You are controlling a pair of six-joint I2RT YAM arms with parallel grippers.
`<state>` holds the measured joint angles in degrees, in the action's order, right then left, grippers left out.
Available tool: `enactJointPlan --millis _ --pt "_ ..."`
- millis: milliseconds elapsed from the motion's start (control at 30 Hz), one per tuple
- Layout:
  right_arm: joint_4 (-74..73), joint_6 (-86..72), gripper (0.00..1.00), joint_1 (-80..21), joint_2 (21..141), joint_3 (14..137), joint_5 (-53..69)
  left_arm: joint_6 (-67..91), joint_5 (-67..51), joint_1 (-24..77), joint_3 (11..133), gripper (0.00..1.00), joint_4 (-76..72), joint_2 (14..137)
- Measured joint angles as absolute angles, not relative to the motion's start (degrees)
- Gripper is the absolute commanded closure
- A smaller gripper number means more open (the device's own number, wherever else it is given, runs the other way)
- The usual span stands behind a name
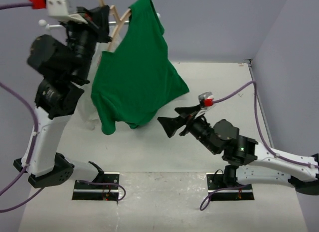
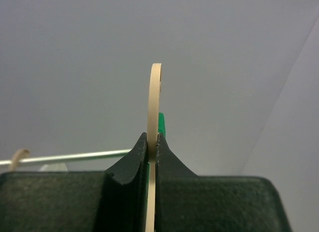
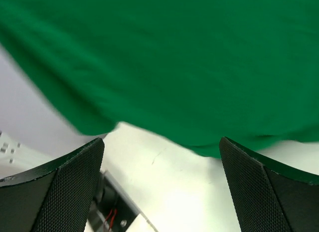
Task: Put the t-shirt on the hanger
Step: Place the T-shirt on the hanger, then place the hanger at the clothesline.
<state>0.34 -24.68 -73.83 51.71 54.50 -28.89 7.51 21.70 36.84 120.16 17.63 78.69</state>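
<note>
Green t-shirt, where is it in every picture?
Top external: the green t-shirt hangs at the top middle.
Left wrist: only a thin green sliver shows, just right of the wooden hanger hook.
Right wrist: it fills the top half.
Shared landmark: the wooden hanger, seen in the top and left wrist views.

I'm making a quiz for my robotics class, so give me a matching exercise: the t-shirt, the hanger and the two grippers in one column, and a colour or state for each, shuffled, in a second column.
Column one:
1. t-shirt
2. hanger
3. left gripper
4. right gripper

Column two:
A. wide open, holding nothing
B. light tan wood
C. green cloth, hanging above the table
D. shut on the hanger

Pairs: 1-C, 2-B, 3-D, 4-A
</note>
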Motion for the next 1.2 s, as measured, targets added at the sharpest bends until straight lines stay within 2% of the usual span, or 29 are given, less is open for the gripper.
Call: enactJointPlan --millis 133,267,567,733,900,1000,1200 --pt "-3.2 -21.9 0.01 -73.3 41.0 53.1 -36.7 1.9 24.9 36.8 128.8 1.00 21.3 75.7" --pt "-4.4 -19.0 0.01 -72.6 33.6 53.1 -42.0 -1.6 27.7 36.8 128.6 1.00 22.3 71.3" --pt "-9.6 -16.5 0.01 -72.1 34.1 53.7 -45.3 -2.1 28.1 35.5 111.5 1.00 21.9 72.5" --pt "-10.9 -16.3 0.01 -71.9 35.3 53.7 -44.9 4.2 19.1 26.1 101.8 1.00 23.0 76.9" --pt "-11.4 -16.0 0.01 -71.5 35.3 53.7 -44.0 7.9 16.6 20.0 97.3 1.00 23.0 77.9" --pt "-11.5 -15.7 0.01 -70.7 35.3 53.7 -43.8 9.4 14.6 18.6 99.1 1.00 20.9 79.9" --pt "-11.7 -15.5 0.01 -68.5 35.6 53.7 -42.6 12.3 11.3 18.0 115.5 1.00 18.8 92.3"
